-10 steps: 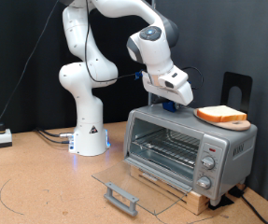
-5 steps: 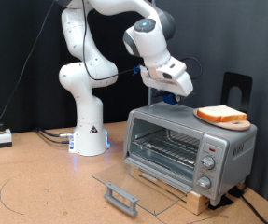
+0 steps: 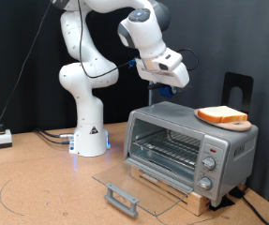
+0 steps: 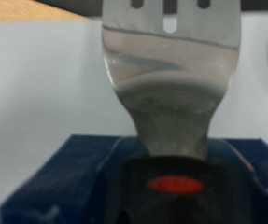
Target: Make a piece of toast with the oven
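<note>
Wrist view: a metal spatula blade (image 4: 171,65) with slots is seen right ahead of the cam, its black handle with a red mark held between the blue finger pads. The pincer (image 3: 169,82) is closed on the handle. In the ext. view it is held in the air above the oven (image 3: 186,141), over the roof's rear part toward the ext. view's left, touching nothing else.

The oven's glass door (image 3: 125,183) is dropped flat on the table (image 3: 40,187); the wire rack (image 3: 167,148) is seen bare. The piece of toast (image 3: 222,115) is laid flat on a round board (image 3: 235,124) on the oven roof, at the ext. view's right, well apart from the pincer.

Toast is judged light, fairly stiff, crumbly at the crust, and best lifted from under a flat face rather than pinched. Being approx. square, no clear long axis is shown; broad face up.
</note>
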Robot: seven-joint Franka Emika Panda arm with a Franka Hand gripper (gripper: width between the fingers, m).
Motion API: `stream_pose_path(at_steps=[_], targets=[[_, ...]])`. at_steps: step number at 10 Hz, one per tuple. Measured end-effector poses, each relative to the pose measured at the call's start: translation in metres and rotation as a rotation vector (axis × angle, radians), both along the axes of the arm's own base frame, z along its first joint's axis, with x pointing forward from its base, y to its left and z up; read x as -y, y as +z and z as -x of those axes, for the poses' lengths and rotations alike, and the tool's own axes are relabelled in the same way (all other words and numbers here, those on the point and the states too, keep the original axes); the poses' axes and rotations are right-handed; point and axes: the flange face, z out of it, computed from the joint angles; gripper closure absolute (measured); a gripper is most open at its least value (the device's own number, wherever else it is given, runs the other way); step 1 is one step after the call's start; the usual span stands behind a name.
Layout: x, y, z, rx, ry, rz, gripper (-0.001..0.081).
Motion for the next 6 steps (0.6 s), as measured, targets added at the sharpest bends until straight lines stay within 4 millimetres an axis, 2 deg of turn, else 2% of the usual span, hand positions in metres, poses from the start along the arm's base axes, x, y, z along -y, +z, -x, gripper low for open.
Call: stream_pose_path(at_steps=[2, 5, 6], targets=[[0.028, -0.002, -0.016, 0.063, -0.074, 0.046, 0.0394], [0.067, 0.001, -0.037, 0.127, -0.034, 0.196, 0.0394], [0.074, 0.001, -0.043, 0.136, -0.010, 0.211, 0.0394]])
